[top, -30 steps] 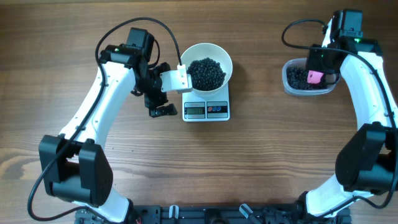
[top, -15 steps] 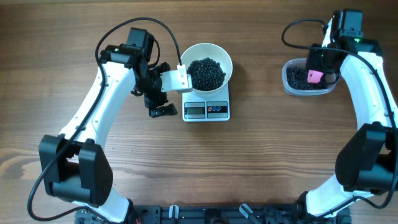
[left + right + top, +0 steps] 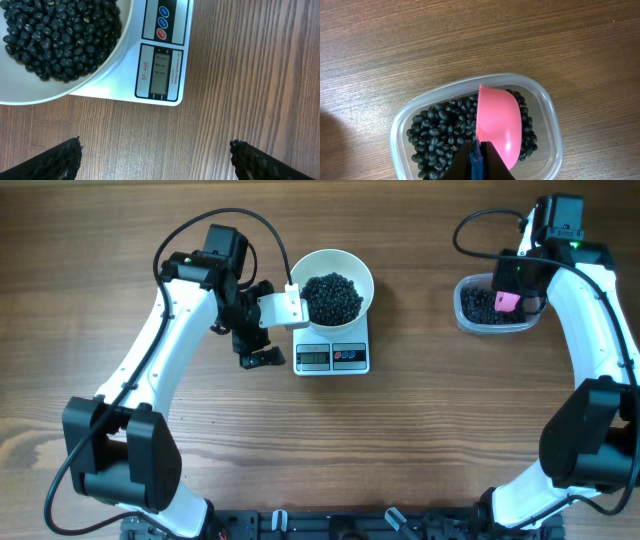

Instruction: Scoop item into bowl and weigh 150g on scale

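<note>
Wooden table (image 3: 420, 450) carries the scale (image 3: 332, 357) near its middle; a clear tub (image 3: 462, 300) stands well apart, rightward.

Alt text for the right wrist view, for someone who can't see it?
The right gripper, jaws shut on a pink scoop, holds it over black beans in a clear tub. The tub sits on a wooden table.

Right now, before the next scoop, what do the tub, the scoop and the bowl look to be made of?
The tub: probably clear plastic; the beans show through its glossy wall. The scoop: pink plastic by the look, smooth, opaque, slightly shiny. The bowl: white and smooth, ceramic or plastic; the look leaves that open.
</note>
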Available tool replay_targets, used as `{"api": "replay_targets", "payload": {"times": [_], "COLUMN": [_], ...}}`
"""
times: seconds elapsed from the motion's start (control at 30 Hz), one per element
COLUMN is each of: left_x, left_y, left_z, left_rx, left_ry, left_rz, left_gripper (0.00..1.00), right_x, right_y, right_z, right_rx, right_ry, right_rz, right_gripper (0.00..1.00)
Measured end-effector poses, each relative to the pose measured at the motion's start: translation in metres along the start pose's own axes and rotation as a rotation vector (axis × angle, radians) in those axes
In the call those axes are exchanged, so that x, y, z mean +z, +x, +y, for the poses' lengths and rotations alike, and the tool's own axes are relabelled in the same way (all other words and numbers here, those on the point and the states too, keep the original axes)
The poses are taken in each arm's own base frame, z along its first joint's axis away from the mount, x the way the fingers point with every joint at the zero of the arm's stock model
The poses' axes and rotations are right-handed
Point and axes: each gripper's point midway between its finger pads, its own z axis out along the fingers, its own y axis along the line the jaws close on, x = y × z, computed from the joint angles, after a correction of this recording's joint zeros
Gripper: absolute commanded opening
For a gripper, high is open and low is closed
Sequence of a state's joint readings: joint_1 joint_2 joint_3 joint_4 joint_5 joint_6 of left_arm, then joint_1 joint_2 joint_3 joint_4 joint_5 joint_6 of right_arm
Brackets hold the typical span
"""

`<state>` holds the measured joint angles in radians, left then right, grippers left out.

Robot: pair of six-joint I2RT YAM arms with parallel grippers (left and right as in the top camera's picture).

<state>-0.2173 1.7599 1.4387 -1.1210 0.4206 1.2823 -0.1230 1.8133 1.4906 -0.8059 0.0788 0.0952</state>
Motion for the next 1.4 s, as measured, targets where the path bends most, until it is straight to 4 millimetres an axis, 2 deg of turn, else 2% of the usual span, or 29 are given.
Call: {"api": "replay_targets", "payload": {"times": [0.33, 0.53, 0.87, 1.0, 1.27, 1.4], "left_x": [0.0, 0.0, 0.0, 0.0, 0.0, 0.0], "left_y": [0.0, 0.0, 0.0, 0.0, 0.0, 0.0], "left_z": [0.0, 0.0, 0.0, 0.0, 0.0, 0.0], "left_rx": [0.0, 0.0, 0.0, 0.0, 0.0, 0.0], "left_ry": [0.0, 0.0, 0.0, 0.0, 0.0, 0.0], "left_rz": [0.0, 0.0, 0.0, 0.0, 0.0, 0.0], "left_gripper": [1.0, 1.0, 1.0, 1.0, 1.0, 1.0], "right_x": [0.0, -0.002, -0.003, 0.001, 0.016, 0.017], "right_y": [-0.002, -0.007, -0.006, 0.0, 0.01, 0.011], "right_z": [-0.001, -0.013, 0.0, 0.003, -0.005, 0.0], "right_rx": [-0.069, -0.099, -0.099, -0.101, -0.108, -0.107], "right_ry": [0.005, 0.08, -0.001, -0.019, 0.033, 0.001], "right_rz": [-0.008, -0.026, -0.027, -0.014, -0.015, -0.022], "right_gripper": [0.04, 0.05, 0.05, 0.05, 0.05, 0.05]}}
